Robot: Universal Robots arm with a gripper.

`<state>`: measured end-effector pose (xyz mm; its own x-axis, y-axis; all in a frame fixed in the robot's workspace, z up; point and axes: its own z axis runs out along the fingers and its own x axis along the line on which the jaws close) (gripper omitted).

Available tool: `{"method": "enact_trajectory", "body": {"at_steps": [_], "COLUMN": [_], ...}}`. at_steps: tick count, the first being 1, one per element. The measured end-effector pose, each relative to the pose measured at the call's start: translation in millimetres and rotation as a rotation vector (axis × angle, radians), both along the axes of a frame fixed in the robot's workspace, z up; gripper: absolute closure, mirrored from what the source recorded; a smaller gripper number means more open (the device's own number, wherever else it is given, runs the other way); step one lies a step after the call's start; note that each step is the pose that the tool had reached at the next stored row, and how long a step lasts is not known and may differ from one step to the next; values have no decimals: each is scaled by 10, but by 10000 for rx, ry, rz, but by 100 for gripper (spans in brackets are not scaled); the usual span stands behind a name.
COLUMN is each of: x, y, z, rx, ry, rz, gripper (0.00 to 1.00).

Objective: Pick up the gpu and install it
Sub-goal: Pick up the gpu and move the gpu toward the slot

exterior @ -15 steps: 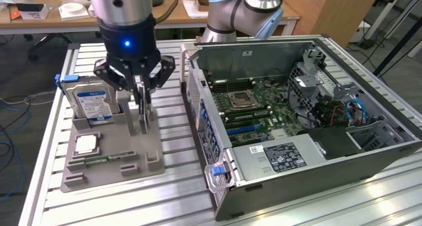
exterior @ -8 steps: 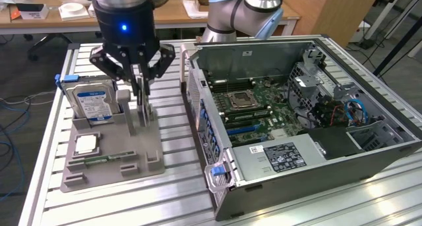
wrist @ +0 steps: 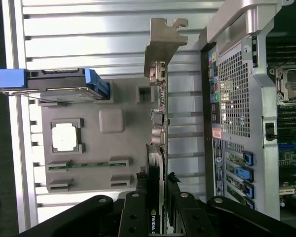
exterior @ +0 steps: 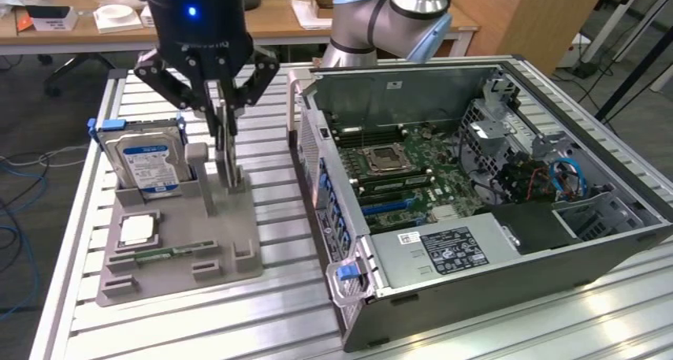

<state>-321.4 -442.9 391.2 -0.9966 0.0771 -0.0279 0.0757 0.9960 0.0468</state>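
Robotics laboratory set up for computer assembly.
A robot arm (exterior: 405, 17) stands at a slotted aluminium tabletop (exterior: 284, 305). The tabletop carries an open computer case (exterior: 474, 187) and a grey fixture (exterior: 200, 257) racking loose parts, among them a hard drive (exterior: 147, 159) and a RAM stick. Wooden desks (exterior: 273, 25) and floor cables (exterior: 16, 167) lie behind.

Exterior angled down; wrist straight down
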Motion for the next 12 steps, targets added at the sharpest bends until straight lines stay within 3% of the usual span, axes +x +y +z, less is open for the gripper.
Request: {"method": "enact_trajectory", "body": {"at_steps": [5,12], "x": [0,16], "y": [0,0], "z": [130,133], "rx": [0,-2], "ry": [1,3], "rz": [0,2], "gripper": [74,74]}}
